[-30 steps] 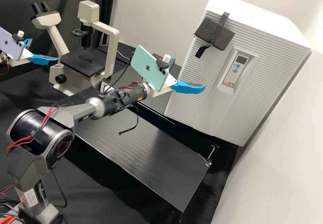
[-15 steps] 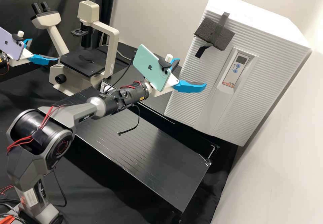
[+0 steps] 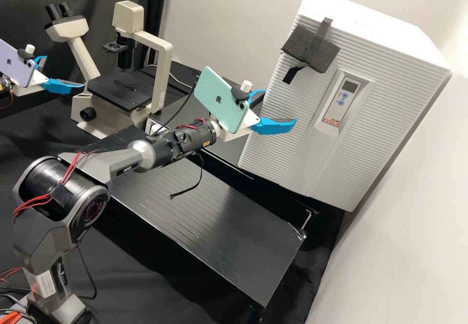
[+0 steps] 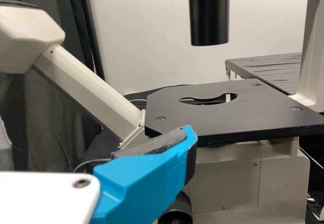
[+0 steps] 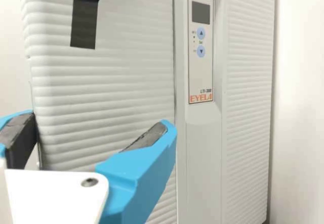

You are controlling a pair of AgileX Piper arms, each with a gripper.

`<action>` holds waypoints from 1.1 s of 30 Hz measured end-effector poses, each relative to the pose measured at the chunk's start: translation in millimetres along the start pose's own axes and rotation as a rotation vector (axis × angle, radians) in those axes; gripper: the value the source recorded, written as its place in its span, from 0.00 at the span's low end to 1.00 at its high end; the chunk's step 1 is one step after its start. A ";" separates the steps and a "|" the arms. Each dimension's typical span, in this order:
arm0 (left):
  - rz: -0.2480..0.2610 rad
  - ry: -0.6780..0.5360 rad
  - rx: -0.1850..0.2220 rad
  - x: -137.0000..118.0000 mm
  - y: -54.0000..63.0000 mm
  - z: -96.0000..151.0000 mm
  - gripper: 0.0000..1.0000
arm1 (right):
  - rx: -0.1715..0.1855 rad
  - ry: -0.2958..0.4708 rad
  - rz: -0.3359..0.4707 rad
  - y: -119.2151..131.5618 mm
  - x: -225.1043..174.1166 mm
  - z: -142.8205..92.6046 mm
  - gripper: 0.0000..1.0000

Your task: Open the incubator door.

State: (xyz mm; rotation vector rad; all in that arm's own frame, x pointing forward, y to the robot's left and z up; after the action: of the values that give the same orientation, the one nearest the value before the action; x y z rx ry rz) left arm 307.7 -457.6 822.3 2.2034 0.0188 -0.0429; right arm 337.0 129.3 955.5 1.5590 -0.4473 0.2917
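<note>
The incubator door (image 3: 282, 119) stands at the upper right of the high view and looks shut. Nearest, at the lower left, is the grey right arm (image 3: 41, 246); the ribbed black bench top (image 3: 219, 226) runs across the lower middle. At the centre, the right gripper (image 3: 280, 107) is spread wide with nothing between its blue fingers (image 5: 147, 168), close by the door's left edge; whether it touches, I cannot tell.

The door will probably handle as a stiff, fairly heavy panel on hinges, perhaps held by a seal that resists and then lets go. Its smooth ribbed skin may let the fingers slip, so the free edge is the place to take hold, most likely the left one, with a steady pull. It is off-white with fine horizontal ribs and a plain vertical band bearing the control panel (image 3: 340, 100), which has a small dark display and two blue buttons. A dark grey foam block (image 3: 310, 48) is fixed near its upper left by black tape (image 3: 322, 31).

Farther back, at the upper left, the left gripper (image 3: 64, 71) also gapes empty before the inverted microscope (image 3: 161, 70).
</note>
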 end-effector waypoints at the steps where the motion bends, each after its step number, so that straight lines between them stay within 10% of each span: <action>1: 0.000 0.000 0.000 0.0 0.0 0.0 1.00 | 0.000 0.000 -0.002 -0.2 0.0 0.0 0.00; 33: 0.000 0.000 0.000 0.0 0.0 0.0 1.00 | -0.032 0.005 -0.046 -0.2 2.1 3.3 0.00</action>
State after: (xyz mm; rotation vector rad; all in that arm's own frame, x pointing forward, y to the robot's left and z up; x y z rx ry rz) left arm 307.7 -457.6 822.3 2.2034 0.0188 -0.0429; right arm 338.6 125.8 956.1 1.5349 -0.4105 0.2517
